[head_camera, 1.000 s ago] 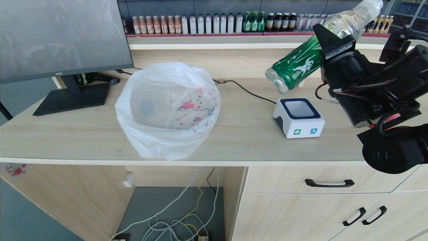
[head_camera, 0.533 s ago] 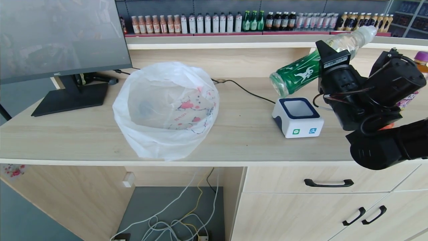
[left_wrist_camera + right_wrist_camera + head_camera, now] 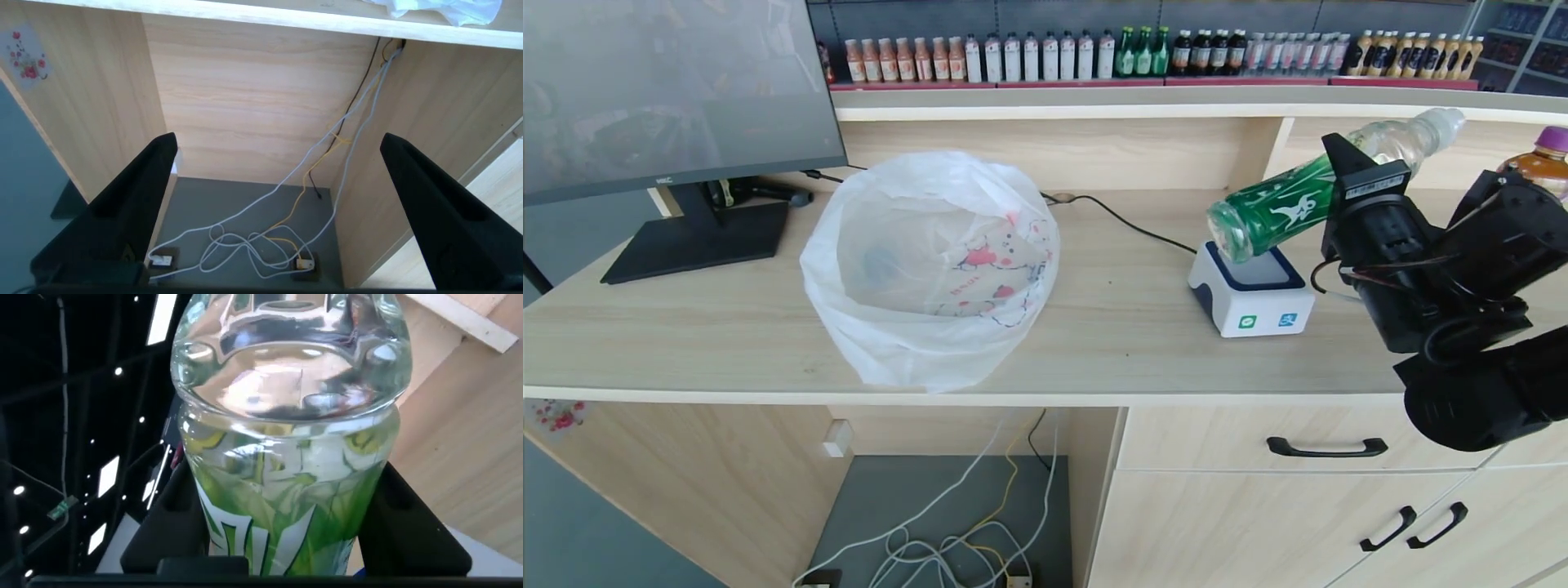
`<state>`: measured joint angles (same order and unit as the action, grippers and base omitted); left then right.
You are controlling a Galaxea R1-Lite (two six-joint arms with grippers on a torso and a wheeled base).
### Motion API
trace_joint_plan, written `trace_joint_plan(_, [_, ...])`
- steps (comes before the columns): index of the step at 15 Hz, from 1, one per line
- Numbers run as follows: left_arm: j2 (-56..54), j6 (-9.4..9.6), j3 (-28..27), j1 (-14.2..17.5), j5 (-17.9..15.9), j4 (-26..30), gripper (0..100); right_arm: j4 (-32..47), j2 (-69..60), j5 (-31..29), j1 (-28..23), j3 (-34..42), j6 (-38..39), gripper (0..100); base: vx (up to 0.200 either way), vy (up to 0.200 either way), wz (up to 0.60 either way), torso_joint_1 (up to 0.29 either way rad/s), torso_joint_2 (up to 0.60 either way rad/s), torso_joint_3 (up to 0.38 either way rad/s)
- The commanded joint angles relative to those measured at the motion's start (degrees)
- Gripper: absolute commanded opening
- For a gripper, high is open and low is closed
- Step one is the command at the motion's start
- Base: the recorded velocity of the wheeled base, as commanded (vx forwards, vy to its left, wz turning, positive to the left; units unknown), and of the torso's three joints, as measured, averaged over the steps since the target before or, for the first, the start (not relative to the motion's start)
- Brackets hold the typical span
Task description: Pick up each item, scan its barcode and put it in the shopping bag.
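The right pincer (image 3: 1342,181) grips a green bottle (image 3: 1276,212) tilted over the scanner (image 3: 1258,309).

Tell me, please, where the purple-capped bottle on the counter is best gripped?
Probably round its shoulder below the cap, coming in level from the front of the counter: the purple-capped bottle seems to stand upright. Its lower body is hidden behind the right arm holding the green bottle.

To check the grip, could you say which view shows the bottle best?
The head view: the bottle shows whole, tilted, in the right gripper above the scanner. The right wrist view shows its label close up; the left wrist view faces cables.
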<state>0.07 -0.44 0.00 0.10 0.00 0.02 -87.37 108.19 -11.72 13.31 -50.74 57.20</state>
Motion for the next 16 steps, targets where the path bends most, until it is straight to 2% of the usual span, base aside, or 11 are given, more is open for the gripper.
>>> trace_joint_plan(1, [0.0,-0.09,0.0,0.0,0.0,0.1,100,-0.4,-0.7,-0.2,-0.2,1.9,0.1,0,0.000,0.000,0.00,0.000,0.00,0.000])
trace_joint_plan(16, [0.0,0.00,0.0,0.0,0.0,0.0,100,-2.6,3.6,1.0,-2.0,3.5,2.1,0,0.000,0.000,0.00,0.000,0.00,0.000])
